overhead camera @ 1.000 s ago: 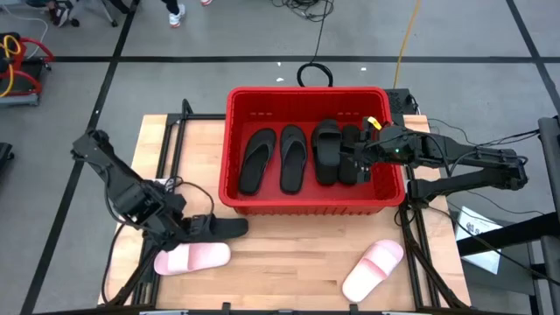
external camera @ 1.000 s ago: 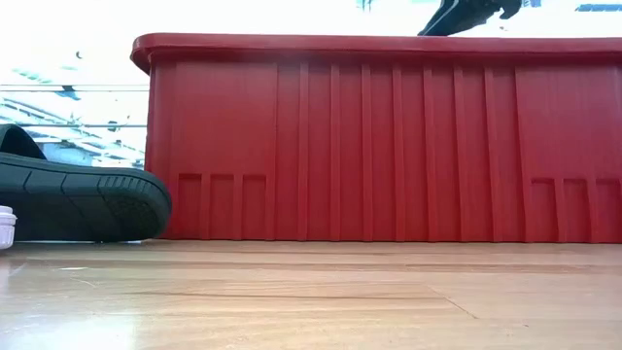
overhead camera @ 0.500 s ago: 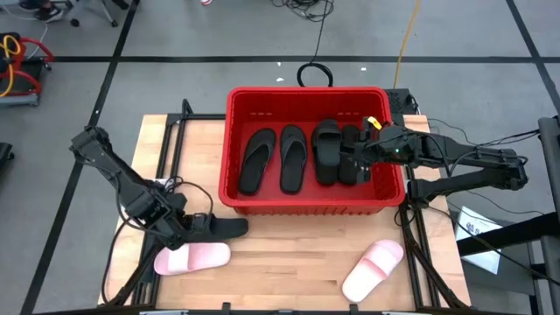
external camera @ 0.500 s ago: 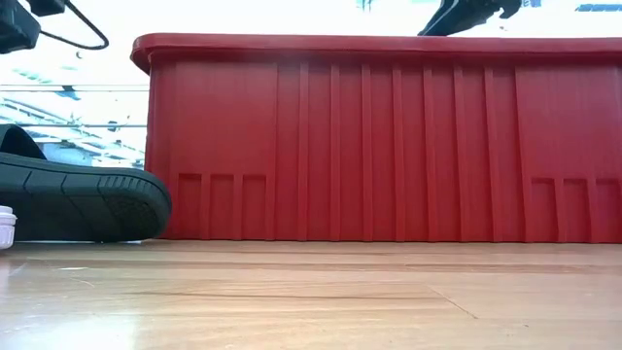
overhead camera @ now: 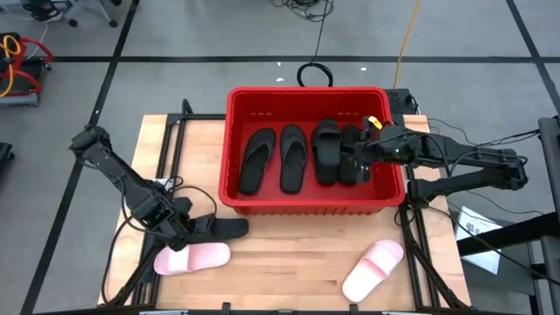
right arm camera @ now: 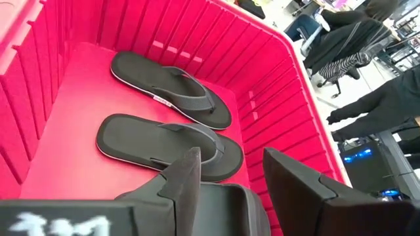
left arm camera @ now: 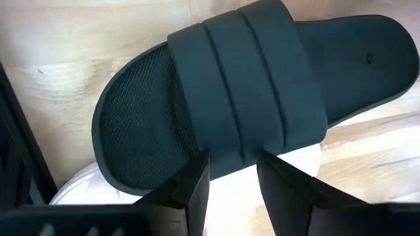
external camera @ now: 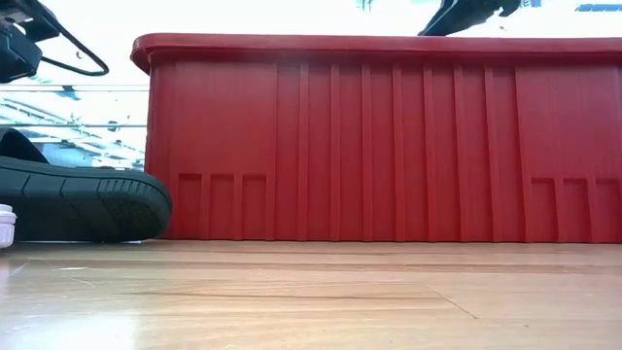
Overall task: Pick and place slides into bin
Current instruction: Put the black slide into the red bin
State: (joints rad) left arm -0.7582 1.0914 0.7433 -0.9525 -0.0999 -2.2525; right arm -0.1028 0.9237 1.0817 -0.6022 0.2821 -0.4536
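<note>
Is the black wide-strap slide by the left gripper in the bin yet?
Out: the black slide lies on the table, outside the bin.

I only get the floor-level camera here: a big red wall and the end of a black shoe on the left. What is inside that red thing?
Observer: The red bin holds four black slides; two thong-style ones lie side by side in its left half.
Operator: And that black shoe outside?
Observer: It is a wide-strap black slide on the table, and the left gripper sits open right at its strap.
Operator: Anything else left out?
Observer: Two pale pink slides: one beside the black slide, another near the table's front right.
Operator: The other arm?
Observer: The right gripper hangs open over the bin's right end.
</note>
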